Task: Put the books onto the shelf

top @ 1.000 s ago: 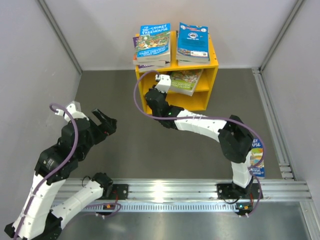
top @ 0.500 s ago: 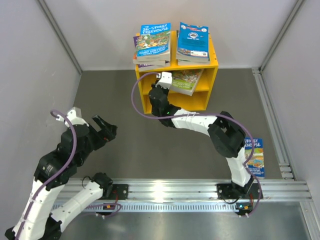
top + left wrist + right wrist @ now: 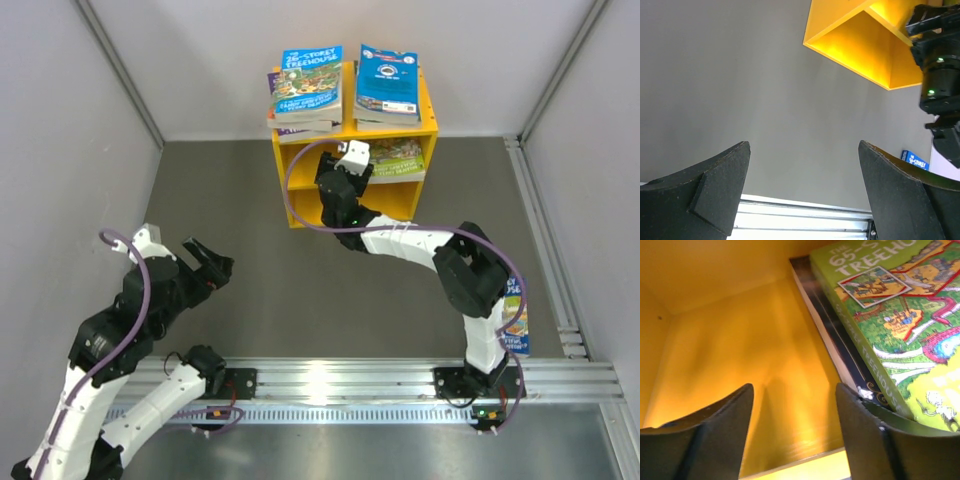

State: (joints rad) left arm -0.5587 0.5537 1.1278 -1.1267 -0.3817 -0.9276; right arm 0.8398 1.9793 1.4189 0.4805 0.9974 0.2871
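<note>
A green book [image 3: 900,315] lies on a dark book [image 3: 837,347] in the upper compartment of the yellow shelf [image 3: 420,190], upper centre of the overhead view; more books [image 3: 308,85] sit stacked on its top. The right fingers [image 3: 715,425] stand apart, empty, just left of the green book. Lower left, over the worktop [image 3: 250,200], the left fingers [image 3: 715,185] gape wide.

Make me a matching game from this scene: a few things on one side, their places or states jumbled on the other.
Things:
1. green book
2. lone blue book
3. left stack
4. left gripper

Places or states:
A. on top of the shelf
B. open, holding nothing
C. in the shelf's upper half
D. on the table, apart from the shelf

Pairs: 1-C, 2-D, 3-A, 4-B
</note>
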